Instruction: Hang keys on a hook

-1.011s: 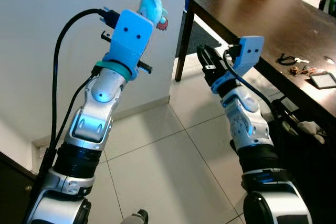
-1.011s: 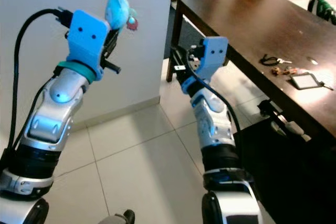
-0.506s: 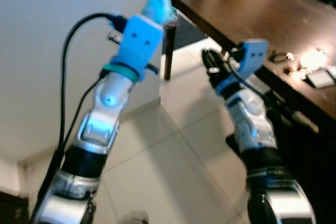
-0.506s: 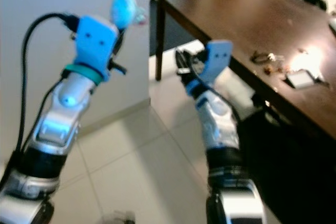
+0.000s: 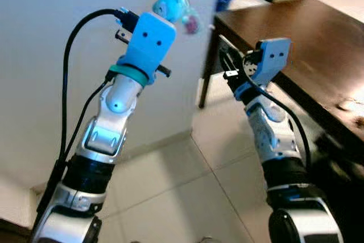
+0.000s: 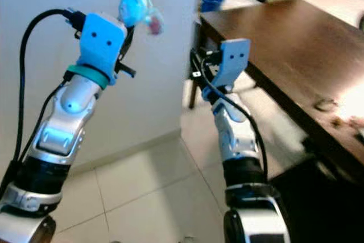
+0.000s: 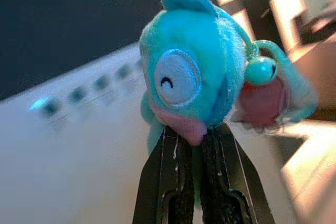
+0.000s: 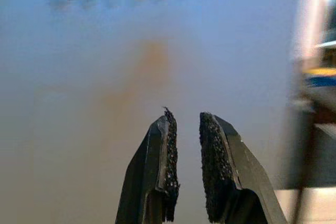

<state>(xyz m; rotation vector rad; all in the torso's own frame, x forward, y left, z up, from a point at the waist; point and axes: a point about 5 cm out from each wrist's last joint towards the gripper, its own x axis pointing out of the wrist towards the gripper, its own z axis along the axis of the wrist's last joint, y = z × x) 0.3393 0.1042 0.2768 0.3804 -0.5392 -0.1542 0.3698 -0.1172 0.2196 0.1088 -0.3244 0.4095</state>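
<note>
Plush turquoise keychain (image 7: 189, 85) sat raised beside the white wall (image 5: 51, 55), pinched in the left gripper (image 7: 191, 135); soft and light, I judged. Right gripper (image 8: 185, 121) hung empty, fingers barely apart.

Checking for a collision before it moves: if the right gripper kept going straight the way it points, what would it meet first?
Probably the white wall: the right gripper faces its bare surface, though the distance is unclear.
</note>
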